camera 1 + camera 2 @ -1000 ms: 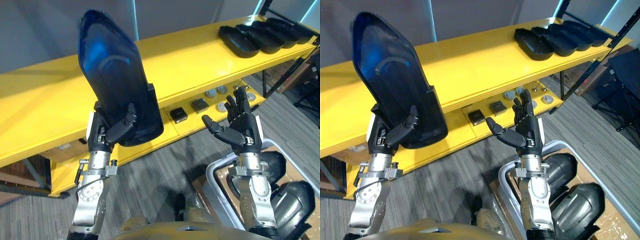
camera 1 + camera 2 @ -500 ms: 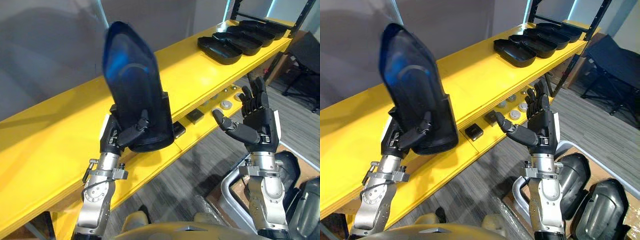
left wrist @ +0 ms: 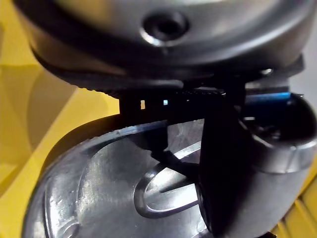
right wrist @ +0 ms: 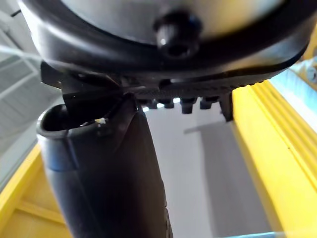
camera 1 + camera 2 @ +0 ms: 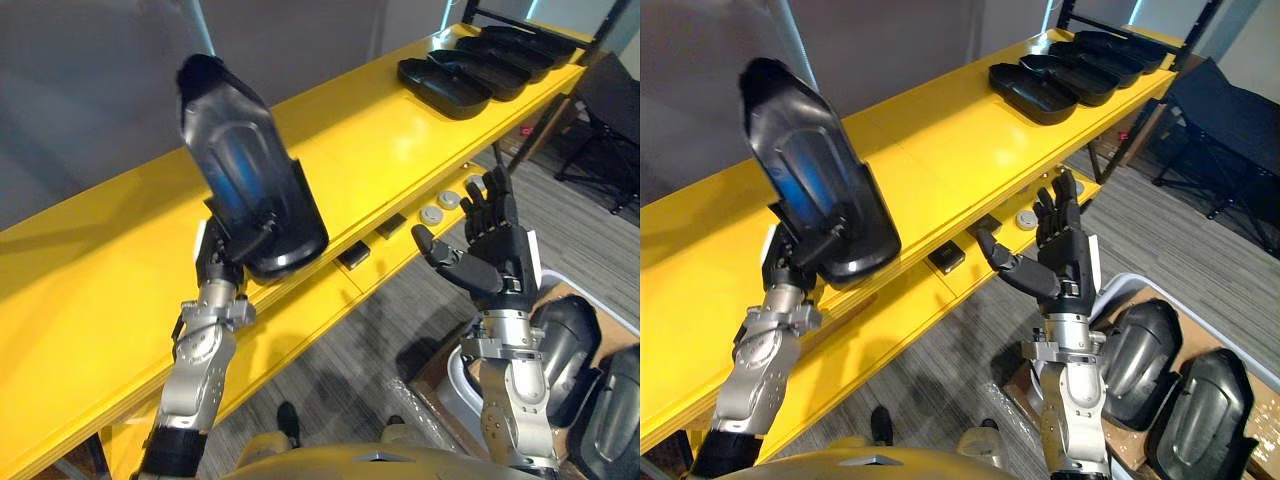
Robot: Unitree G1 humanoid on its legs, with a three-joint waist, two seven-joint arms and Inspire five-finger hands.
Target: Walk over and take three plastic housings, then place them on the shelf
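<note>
My left hand (image 5: 222, 258) is shut on the lower end of a dark glossy plastic housing (image 5: 240, 185), holding it upright above the front of the yellow shelf (image 5: 90, 290). Its hollow inner side (image 3: 124, 198) shows close up in the left wrist view. My right hand (image 5: 490, 255) is raised, open and empty, in front of the shelf's lower level. Several black housings (image 5: 450, 85) lie in a row at the shelf's far right end. More housings (image 5: 1135, 350) lie in a bin at lower right.
Small grey and black parts (image 5: 437, 213) lie on the lower yellow level (image 5: 890, 310). A dark rack post (image 5: 1080, 12) rises at the shelf's far end. A black folding frame (image 5: 1220, 110) stands on the grey floor at right.
The camera has shifted. My left hand has carried the housing down and further over the shelf top, tilting it. My right hand stays raised and open.
</note>
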